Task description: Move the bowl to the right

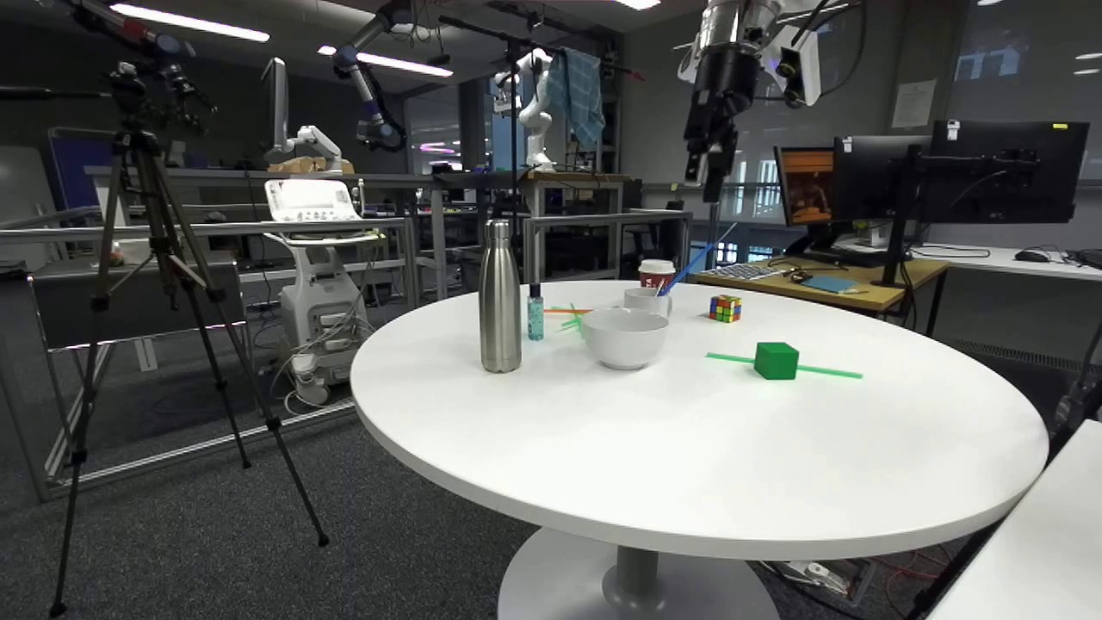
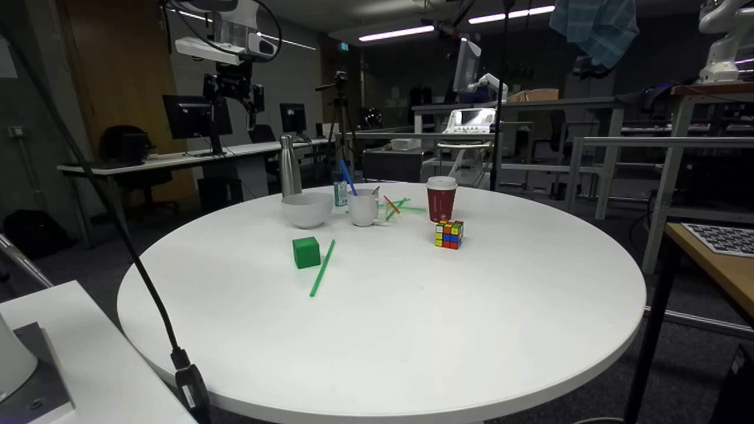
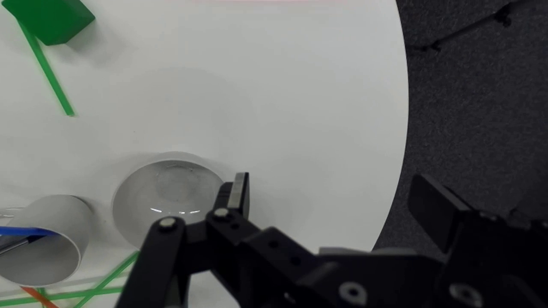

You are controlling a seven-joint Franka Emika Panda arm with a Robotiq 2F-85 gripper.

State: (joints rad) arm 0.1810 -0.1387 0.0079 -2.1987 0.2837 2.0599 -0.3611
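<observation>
Gripper (image 3: 334,194): spread wide now, with fingers (image 3: 434,209) well apart in the wrist view; up in the air, well above the table (image 1: 689,482) in both exterior views.
Bowl (image 1: 626,340): here, white and upright on the table, set between steel bottle (image 1: 500,297) and green cube (image 1: 776,361) in an exterior view; partly covered by the gripper in the wrist view.
Mug (image 2: 363,209): white, upright, just beside the bowl, apart by a slim gap; carrying a blue stick (image 2: 347,176), tilted out over the rim.
Steel bottle: shiny, upright, overtopping the bowl in both exterior views.
Small bottle (image 1: 535,317): teal below, dark at the cap, upright, just beside the steel bottle in an exterior view.
Straws (image 3: 111,276): green, plus one in orange, lying crossed on the table near mug and bowl.
Green cube: sitting on the table, with a lone green straw (image 2: 323,268) just beside; touching or apart, impossible to tell.
Paper cup (image 2: 441,203): dark red, white-lidded, upright, over near the puzzle cube (image 2: 449,235).
Puzzle cube: multicoloured, resting on a face, well apart from the green cube.
Arm (image 2: 235,26): cut off by the top edge in both exterior views.
</observation>
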